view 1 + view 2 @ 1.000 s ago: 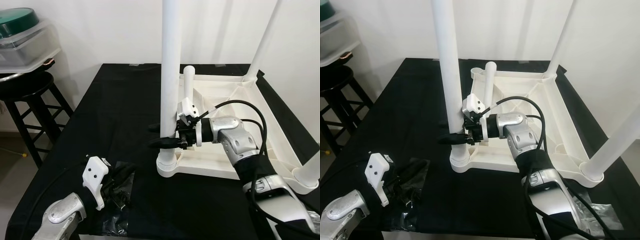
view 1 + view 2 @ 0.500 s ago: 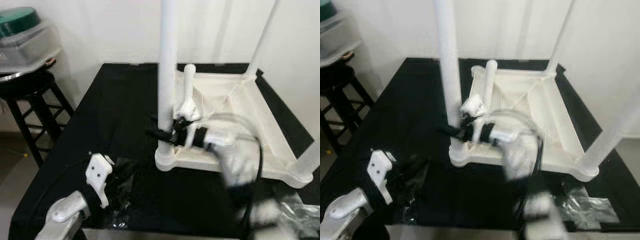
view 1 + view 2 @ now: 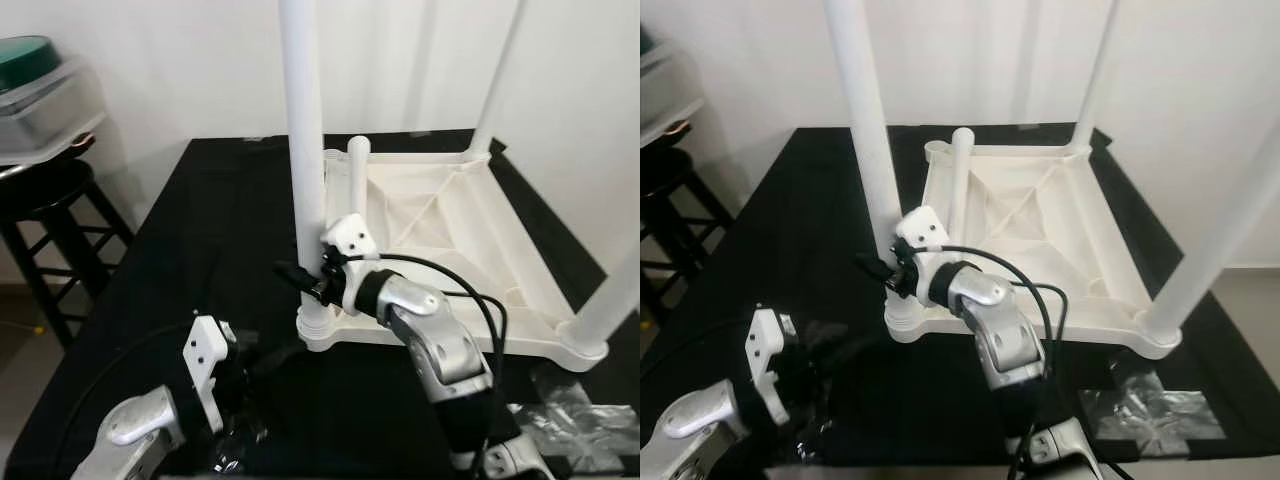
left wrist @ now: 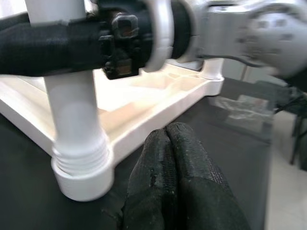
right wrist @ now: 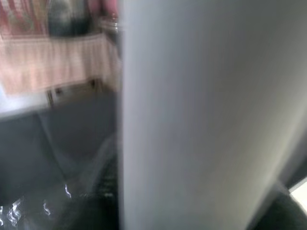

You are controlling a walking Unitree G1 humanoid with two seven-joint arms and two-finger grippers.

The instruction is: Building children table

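A white children's table lies upside down on a black-covered table, its legs pointing up. My right gripper is shut on the near-left leg, just above its threaded socket. One black finger crosses the front of that leg in the left wrist view. A loose white leg lies in the upturned table top, near the empty back-left corner. My left gripper hovers low over the black cloth just in front and to the left of the socket, fingers pressed together and holding nothing.
A black stool stands off the table's left side with a clear plastic box with a green lid on it. Crumpled clear plastic bags lie near the front right and under my left arm. A white wall is close behind.
The camera has shifted, so the whole scene sits differently. My right gripper stays on the near-left leg. My left gripper has come a little closer to the leg's socket.
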